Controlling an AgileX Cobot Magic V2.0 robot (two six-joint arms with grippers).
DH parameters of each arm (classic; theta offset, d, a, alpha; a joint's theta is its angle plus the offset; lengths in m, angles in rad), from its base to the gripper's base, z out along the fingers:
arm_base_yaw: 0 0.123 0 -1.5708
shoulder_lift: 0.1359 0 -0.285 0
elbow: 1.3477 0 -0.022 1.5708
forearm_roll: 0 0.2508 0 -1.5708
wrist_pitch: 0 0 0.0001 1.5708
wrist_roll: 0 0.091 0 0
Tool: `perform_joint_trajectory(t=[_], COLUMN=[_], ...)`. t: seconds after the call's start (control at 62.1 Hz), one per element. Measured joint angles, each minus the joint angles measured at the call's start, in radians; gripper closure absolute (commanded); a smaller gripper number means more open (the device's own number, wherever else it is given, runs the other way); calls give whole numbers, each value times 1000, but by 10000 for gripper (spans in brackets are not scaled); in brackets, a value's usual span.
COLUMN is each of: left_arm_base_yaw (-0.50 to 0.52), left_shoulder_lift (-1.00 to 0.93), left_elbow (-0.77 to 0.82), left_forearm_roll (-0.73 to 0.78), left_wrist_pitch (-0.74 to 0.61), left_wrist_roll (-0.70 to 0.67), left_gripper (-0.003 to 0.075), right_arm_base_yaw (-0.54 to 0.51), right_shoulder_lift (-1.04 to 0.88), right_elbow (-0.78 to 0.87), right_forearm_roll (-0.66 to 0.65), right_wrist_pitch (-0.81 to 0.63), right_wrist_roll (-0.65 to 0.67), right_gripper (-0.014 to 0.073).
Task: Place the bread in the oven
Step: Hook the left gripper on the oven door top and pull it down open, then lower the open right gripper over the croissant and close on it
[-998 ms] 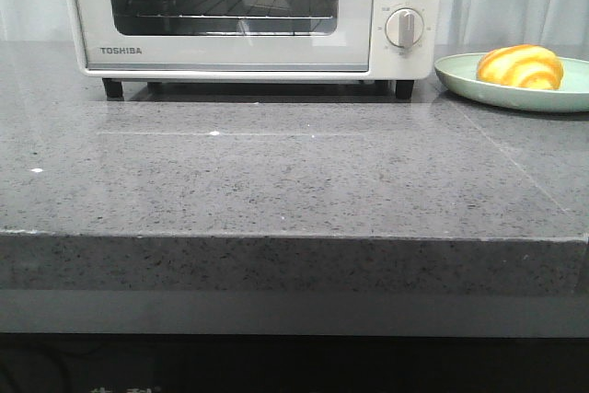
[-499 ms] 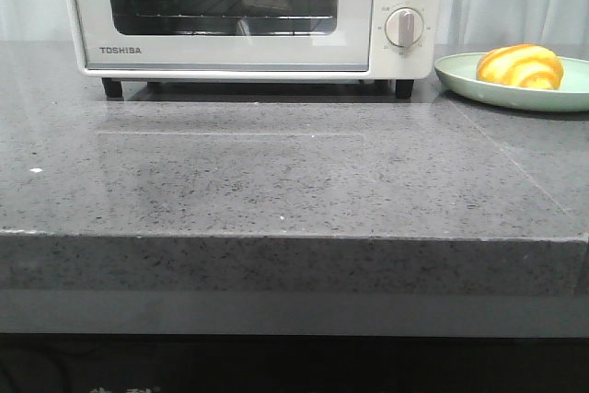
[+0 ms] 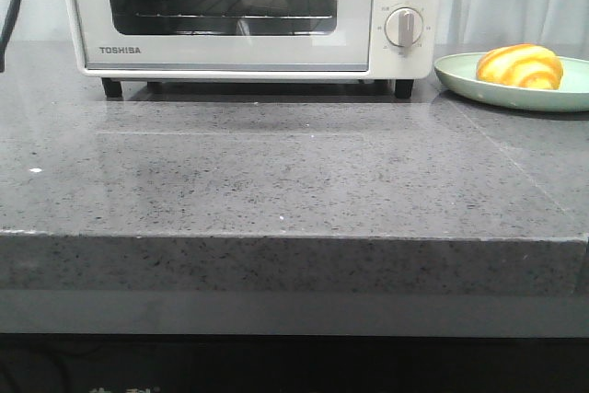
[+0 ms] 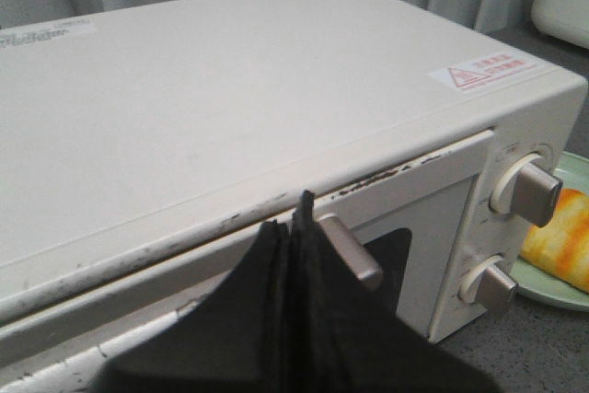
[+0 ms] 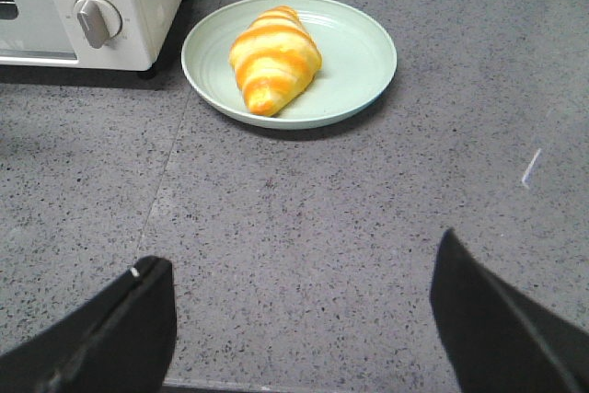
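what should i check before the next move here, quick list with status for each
1. Oven door: shut in the front view, so it must be opened first; not ok for loading.
2. Left gripper at the door handle: fingers pressed together beside it, not around it; not ok.
3. Bread position: lying on the green plate, uncovered; ok.
4. Right gripper: fingers wide apart, nothing between them, short of the plate; ok.
5. Countertop in front of the door: nothing lies where the door would drop; ok.
6. Wire rack free: partly visible through glass, nothing on it; ok.
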Motion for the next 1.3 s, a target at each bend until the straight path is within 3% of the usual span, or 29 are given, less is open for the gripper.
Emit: perform_joint_trajectory(t=[0.258, 0.483, 0.692, 0.708, 0.724, 0.869, 1.079, 1.304], left_arm_base_yaw=[2, 2, -13, -13, -13, -9, -6, -6], left_shoulder_lift=[2, -25, -108, -114, -122, -180, -345, -537], left_elbow=[-10, -20, -20, -20, -18, -8, 22, 169], left_forearm_roll=[0, 0, -24, -26, -26, -2, 110, 247], left_wrist_pitch=[56, 192, 500, 538, 564, 741, 797, 813], left_wrist_roll=[0, 0, 0, -96, 0, -7, -117, -226], left_gripper=[738, 738, 738, 738, 738, 738, 738, 738], right_arm_base_yaw=[0, 0, 0, 0, 0, 0, 0, 0], right_shoulder_lift=[0, 0, 0, 0, 0, 0, 0, 51], right_elbow=[0, 0, 0, 0, 0, 0, 0, -24], right_forearm_roll=[0, 0, 0, 0, 0, 0, 5, 20], right_wrist_pitch=[0, 0, 0, 0, 0, 0, 0, 20], right_wrist_roll=[0, 0, 0, 0, 0, 0, 0, 0], right_gripper=[11, 11, 11, 11, 11, 11, 11, 11])
